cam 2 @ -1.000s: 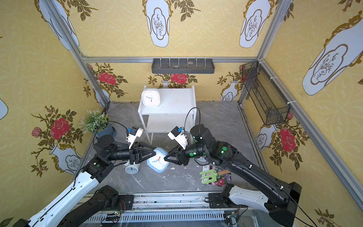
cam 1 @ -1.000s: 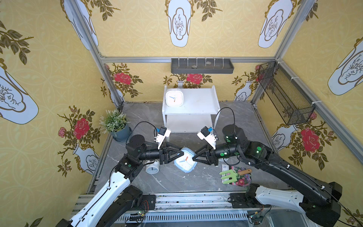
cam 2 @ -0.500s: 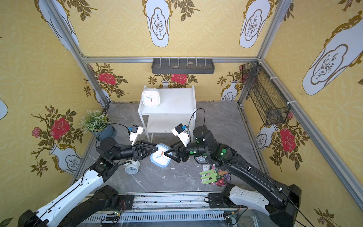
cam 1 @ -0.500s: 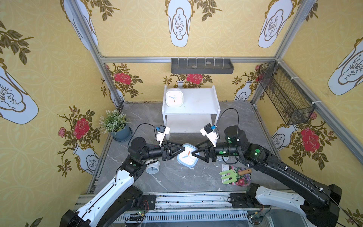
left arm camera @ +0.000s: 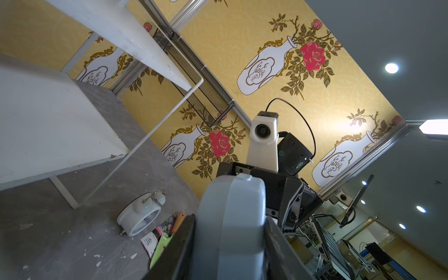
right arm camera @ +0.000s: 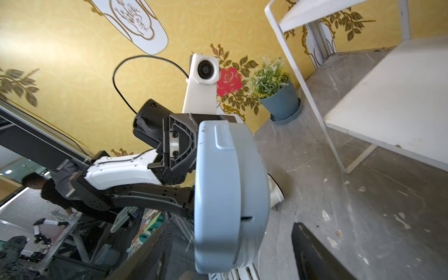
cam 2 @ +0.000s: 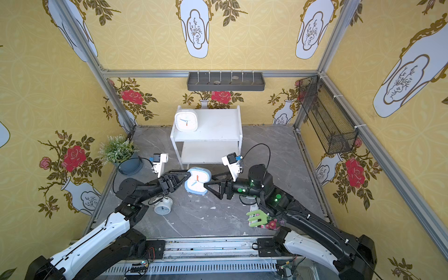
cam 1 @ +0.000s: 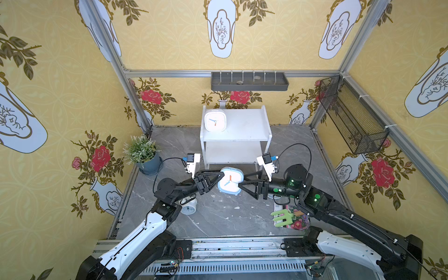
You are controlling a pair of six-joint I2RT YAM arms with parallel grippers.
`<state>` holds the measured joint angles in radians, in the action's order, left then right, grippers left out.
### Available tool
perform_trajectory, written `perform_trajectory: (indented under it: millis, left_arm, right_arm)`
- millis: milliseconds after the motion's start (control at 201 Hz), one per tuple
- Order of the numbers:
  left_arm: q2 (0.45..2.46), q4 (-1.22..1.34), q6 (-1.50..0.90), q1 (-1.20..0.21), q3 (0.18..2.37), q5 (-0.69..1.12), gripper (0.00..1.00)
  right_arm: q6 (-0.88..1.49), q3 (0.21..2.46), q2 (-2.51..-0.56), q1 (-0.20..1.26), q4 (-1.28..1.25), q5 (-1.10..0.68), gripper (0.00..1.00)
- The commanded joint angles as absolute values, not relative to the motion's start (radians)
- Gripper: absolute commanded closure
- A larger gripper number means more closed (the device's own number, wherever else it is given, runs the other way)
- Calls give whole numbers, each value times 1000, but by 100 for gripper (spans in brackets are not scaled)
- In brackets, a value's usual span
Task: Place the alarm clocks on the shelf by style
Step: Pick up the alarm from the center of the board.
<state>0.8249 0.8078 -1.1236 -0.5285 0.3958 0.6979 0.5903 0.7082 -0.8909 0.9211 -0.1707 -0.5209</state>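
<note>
A light blue rounded-square alarm clock (cam 1: pixel 230 180) (cam 2: pixel 197 180) hangs in front of the shelf (cam 1: pixel 244 126), face up. My left gripper (cam 1: pixel 220 178) (left arm camera: pixel 230 223) is shut on its left edge. My right gripper (cam 1: pixel 242 182) (right arm camera: pixel 232 225) is open, its fingers either side of the clock's (right arm camera: pixel 228 194) right edge with gaps showing. A white rounded-square clock (cam 1: pixel 215 120) stands on the shelf's top board at the left. One twin-bell clock (cam 1: pixel 188 207) lies on the floor under my left arm. Another twin-bell clock (left arm camera: pixel 140 215) lies by the shelf's leg.
A potted plant (cam 1: pixel 143 155) stands at the left wall. A green garden fork (cam 1: pixel 282 218) and a seed packet (cam 1: pixel 297 219) lie under my right arm. A grey wall tray (cam 1: pixel 249 81) and a black mesh basket (cam 1: pixel 351 116) hang on the walls.
The blue clock has moved up and back toward the shelf with both arms. My right gripper, shut on it a second ago, has opened; the left keeps its grip.
</note>
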Motion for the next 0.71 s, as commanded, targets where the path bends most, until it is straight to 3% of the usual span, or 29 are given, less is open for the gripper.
perform_trajectory:
  millis: [0, 189, 413, 702]
  left_arm:
    - [828, 917, -1157, -528, 388, 676, 91]
    - [827, 920, -1163, -528, 388, 680, 92]
    - [828, 928, -1167, -528, 396, 702, 91]
    - [832, 927, -1162, -528, 399, 716, 91]
  right_arm:
    - [672, 692, -889, 920, -367, -591, 31]
    - [663, 718, -904, 913, -349, -618, 45]
    - [649, 745, -925, 902, -310, -627, 47]
    - [614, 792, -951, 894, -245, -640, 58]
